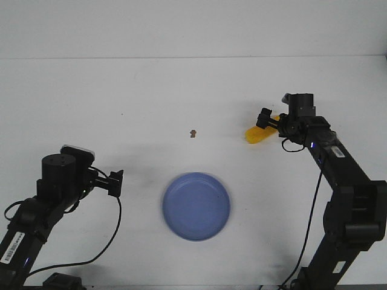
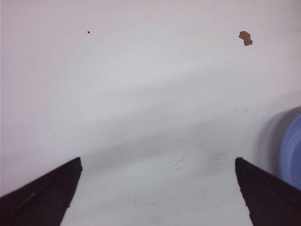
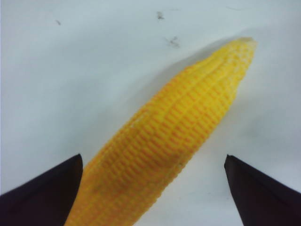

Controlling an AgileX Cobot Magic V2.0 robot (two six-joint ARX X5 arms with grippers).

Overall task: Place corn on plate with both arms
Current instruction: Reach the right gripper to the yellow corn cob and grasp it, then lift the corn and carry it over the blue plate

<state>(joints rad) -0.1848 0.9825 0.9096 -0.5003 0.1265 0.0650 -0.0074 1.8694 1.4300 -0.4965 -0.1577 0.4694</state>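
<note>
Clearly, in the front view we see the right gripper (image 1: 266,119) over the corn cob (image 1: 256,135), which lies on the white tabletop (image 1: 151,90) well apart from the periwinkle plate (image 1: 196,206); the left gripper (image 1: 116,182) waits beside the plate. A barcode sticker on the left arm is too small for us to read.

From the left wrist we see its fingers (image 2: 44,197) spread apart, holding nothing, and a brown speck (image 2: 245,37); no writing.

From the right wrist we see the fingers (image 3: 42,195) apart, straddling the cob (image 3: 174,136). We judge that the round, tapered cob could roll or slip as they close.
</note>
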